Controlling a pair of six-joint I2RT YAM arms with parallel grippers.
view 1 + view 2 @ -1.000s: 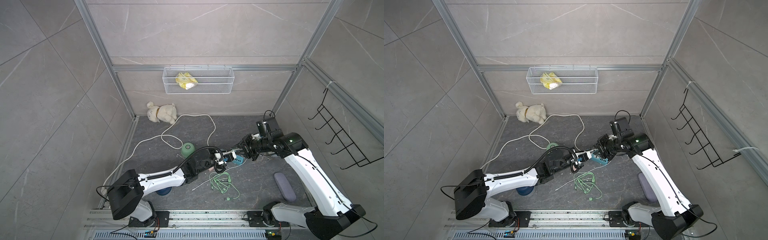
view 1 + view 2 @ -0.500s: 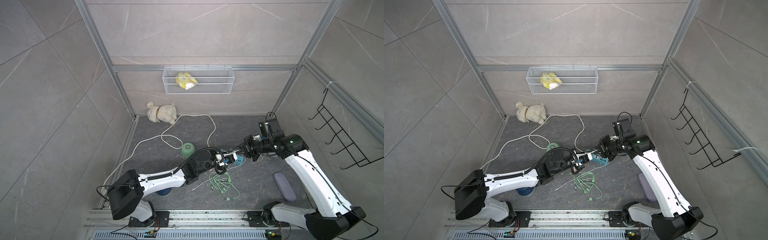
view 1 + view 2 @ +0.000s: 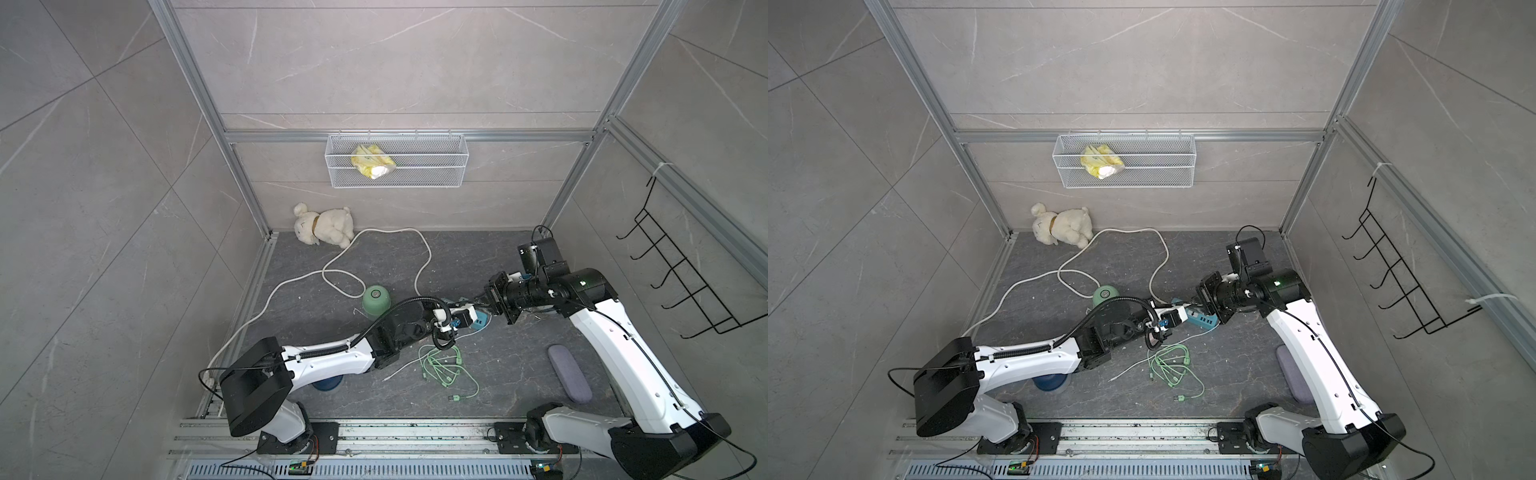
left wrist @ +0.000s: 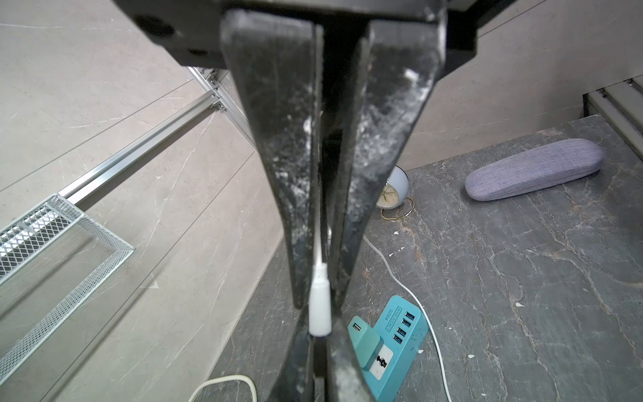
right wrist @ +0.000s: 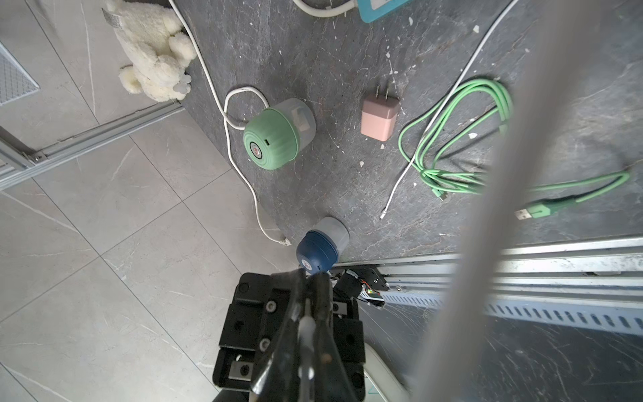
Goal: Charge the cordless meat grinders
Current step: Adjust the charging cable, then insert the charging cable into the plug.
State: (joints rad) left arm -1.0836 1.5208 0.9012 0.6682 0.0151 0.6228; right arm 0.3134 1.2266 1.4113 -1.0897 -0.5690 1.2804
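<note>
Closed since a second ago, the right pincer (image 3: 477,302) nips the tip of the white plug (image 4: 320,313) clamped in the left pincer (image 4: 317,299); the two meet level, nose to nose above the desk (image 3: 519,374). Back from them, the green grinder (image 5: 273,139) stands beside the left arm (image 3: 332,361), the navy grinder (image 5: 318,250) beneath it.

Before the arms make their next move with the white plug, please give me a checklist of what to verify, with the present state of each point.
1. Left gripper shut on the white plug: ok.
2. Right gripper shut on the plug's tip: ok, as the left wrist view suggests.
3. Free ports on the teal hub: ok, four show empty.
4. Cable joined to a grinder: not ok; none enters the mint green grinder or the navy blue grinder.
5. Green cables apart from both grippers: ok, lying on the floor.
</note>
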